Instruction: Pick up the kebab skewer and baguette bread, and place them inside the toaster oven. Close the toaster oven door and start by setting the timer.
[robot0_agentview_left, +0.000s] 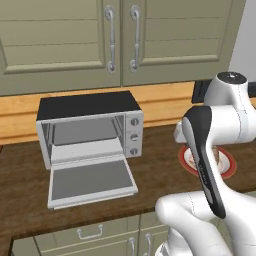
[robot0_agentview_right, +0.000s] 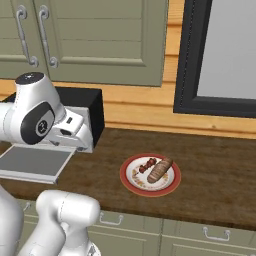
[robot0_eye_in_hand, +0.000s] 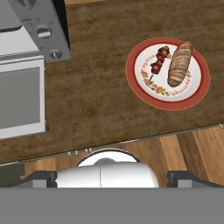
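Setting: simulated kitchen; dark wood desk (robot0_agentview_right: 215, 165) along a pale wood backsplash, olive wall cabinets (robot0_agentview_left: 115, 35) above, drawers with small handles below the front edge.
Toaster oven: toaster oven (robot0_agentview_left: 90, 127) stands at the back of the desk, black top, silver-grey body, three round knobs stacked on its right-hand panel; cavity looks bare, with a flat tray shelf inside.
Door: toaster oven door (robot0_agentview_left: 92, 181) is dropped fully open, lying flat toward the desk's front edge, grey pane facing up; in the hand view its pane (robot0_eye_in_hand: 19, 98) sits at the left edge.
Plate: red-rimmed white plate (robot0_agentview_right: 131, 186) rests on the desk, well apart from the oven, to its right.
Skewer: kebab skewer (robot0_eye_in_hand: 158, 61) lies on the plate, dark red-brown chunks on a thin stick, on the side nearer the oven.
Bread: baguette bread (robot0_eye_in_hand: 179, 64) lies on the same plate, just beside the skewer and roughly parallel to it, on the side farther from the oven.
Arm: white arm folds up over the desk between oven and plate; in the left base view it hides only part of the plate.
Hand: hand (robot0_eye_in_hand: 112, 174) hangs high over the desk's front edge, looking down; fingers spread wide, nothing between them, touching nothing.
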